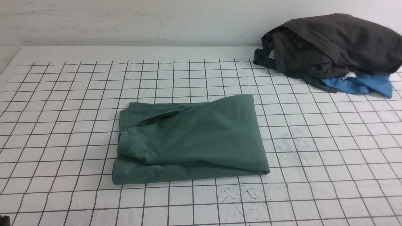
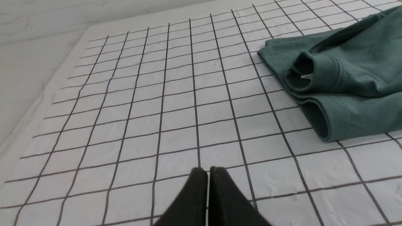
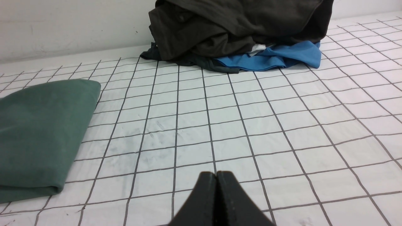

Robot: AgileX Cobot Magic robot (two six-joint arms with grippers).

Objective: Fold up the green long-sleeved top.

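Note:
The green long-sleeved top [image 1: 191, 138] lies folded into a compact rectangle in the middle of the gridded table, a cuffed sleeve lying across its upper layer. In the left wrist view the top [image 2: 342, 81] shows its cuff and folded edges, well off to one side of my left gripper [image 2: 209, 171], which is shut and empty over bare grid. My right gripper [image 3: 216, 174] is shut and empty too, apart from the top [image 3: 40, 131], which lies to its side. Neither gripper shows in the front view.
A dark grey-black heap of clothes [image 1: 329, 47] sits at the back right against the wall, over a bright blue garment [image 1: 361, 84]. The white gridded table cover [image 1: 62, 103] runs to the wall behind; its left edge shows in the left wrist view.

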